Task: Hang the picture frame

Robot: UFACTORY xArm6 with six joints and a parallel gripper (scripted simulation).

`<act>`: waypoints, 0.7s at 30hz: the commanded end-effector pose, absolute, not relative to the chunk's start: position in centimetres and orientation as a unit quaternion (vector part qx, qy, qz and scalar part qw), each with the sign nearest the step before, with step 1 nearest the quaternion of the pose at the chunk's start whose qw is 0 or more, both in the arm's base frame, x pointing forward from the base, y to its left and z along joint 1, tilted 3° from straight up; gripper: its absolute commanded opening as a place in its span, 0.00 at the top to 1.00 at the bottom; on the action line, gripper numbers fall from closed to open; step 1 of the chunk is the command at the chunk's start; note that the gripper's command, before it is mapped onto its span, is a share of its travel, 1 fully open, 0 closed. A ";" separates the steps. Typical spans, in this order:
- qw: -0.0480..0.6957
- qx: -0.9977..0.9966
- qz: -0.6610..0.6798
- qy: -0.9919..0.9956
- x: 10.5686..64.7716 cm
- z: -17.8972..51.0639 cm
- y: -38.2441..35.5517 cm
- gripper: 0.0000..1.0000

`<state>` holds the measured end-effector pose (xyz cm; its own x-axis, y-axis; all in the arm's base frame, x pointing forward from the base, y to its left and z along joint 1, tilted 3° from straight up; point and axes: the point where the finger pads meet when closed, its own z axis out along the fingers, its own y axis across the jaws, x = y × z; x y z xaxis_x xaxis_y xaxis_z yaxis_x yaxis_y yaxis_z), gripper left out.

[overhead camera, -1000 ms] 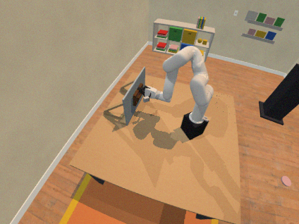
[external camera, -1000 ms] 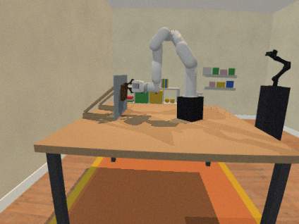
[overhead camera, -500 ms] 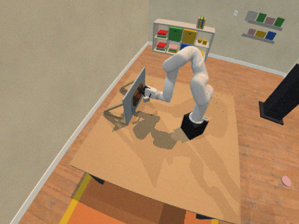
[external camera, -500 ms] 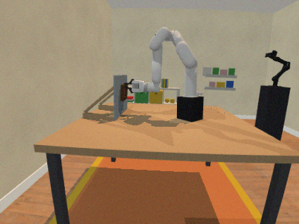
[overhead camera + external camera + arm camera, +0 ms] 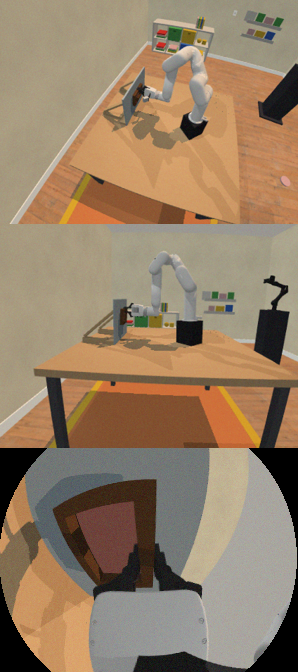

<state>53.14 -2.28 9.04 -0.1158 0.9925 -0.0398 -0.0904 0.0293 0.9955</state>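
Observation:
A small brown picture frame (image 5: 136, 95) (image 5: 123, 316) (image 5: 113, 531) with a reddish panel is held against the upright grey wall board (image 5: 131, 102) (image 5: 119, 326) (image 5: 133, 458) at the table's far left. My gripper (image 5: 142, 92) (image 5: 129, 309) (image 5: 146, 551) is shut on the frame's upper edge, its dark fingers pinching the brown bar. In the wrist view the frame looks tilted. The screw is hidden behind the frame, so I cannot tell how the frame sits on it.
The wall board stands on braces on the wooden table (image 5: 169, 165) (image 5: 176, 361). The arm's black base (image 5: 193, 127) (image 5: 189, 332) stands mid-table. A black pedestal (image 5: 271, 337) (image 5: 277, 102) with a camera arm stands off the table to the right.

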 end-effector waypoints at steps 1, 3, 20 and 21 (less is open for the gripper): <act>0.501 0.437 0.542 0.514 53.2 9.2 -2.3 1.00; 0.501 0.437 0.542 0.514 53.2 9.1 -2.3 1.00; 0.501 0.437 0.542 0.514 53.3 8.8 -2.3 1.00; 0.501 0.437 0.542 0.514 53.3 8.8 -2.3 1.00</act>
<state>53.18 -2.31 8.71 -0.1158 0.9925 -0.0398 -0.0904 0.0294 0.9955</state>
